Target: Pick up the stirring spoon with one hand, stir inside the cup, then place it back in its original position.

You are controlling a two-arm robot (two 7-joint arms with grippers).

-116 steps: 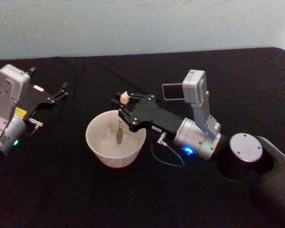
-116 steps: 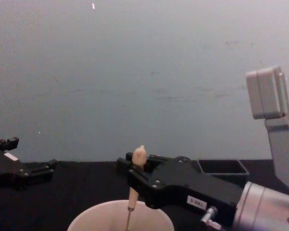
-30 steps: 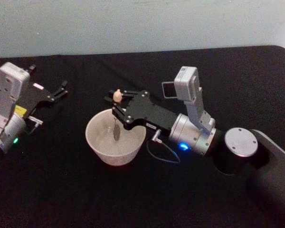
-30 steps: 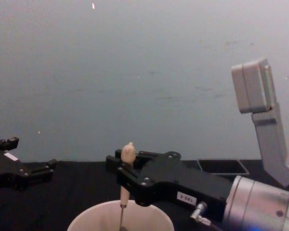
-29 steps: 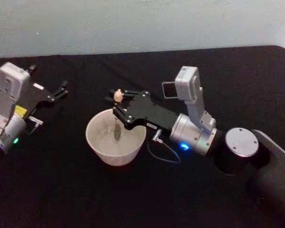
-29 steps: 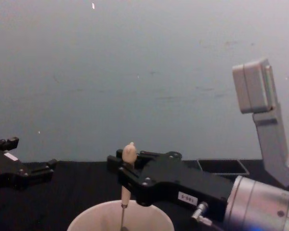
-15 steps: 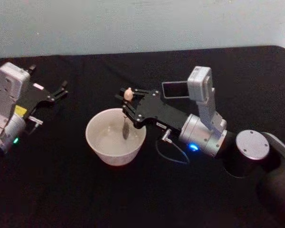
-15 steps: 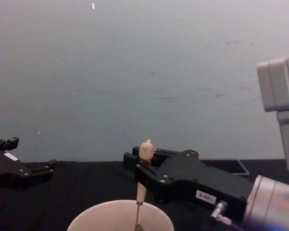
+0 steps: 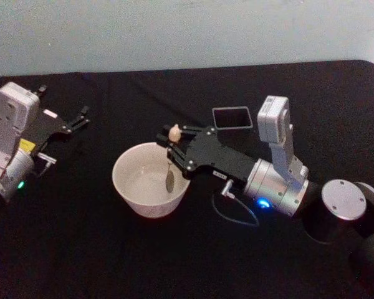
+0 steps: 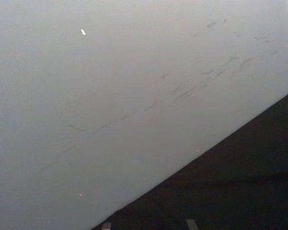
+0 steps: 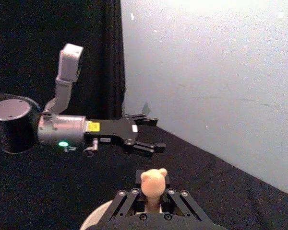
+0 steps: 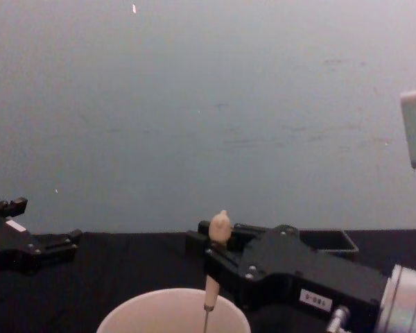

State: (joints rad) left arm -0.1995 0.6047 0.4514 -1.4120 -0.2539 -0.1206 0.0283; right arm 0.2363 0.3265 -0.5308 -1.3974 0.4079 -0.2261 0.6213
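Observation:
My right gripper is shut on the wooden handle of the stirring spoon, just under its rounded knob. The spoon hangs upright, its shaft and small bowl down inside the pale round cup, near the cup's right side. The chest view shows the spoon standing over the cup's rim with the right gripper around it. From the right wrist view, the knob sits between the fingers. The dark grey square holder stands behind the right arm. My left gripper rests open at the far left.
A black cloth covers the table, which ends at a pale wall behind. The right arm's wrist camera rises close beside the holder. A thin cable loops from the right arm, right of the cup.
My right gripper has carried the spoon from the cup's middle toward its right side. The left arm has not moved.

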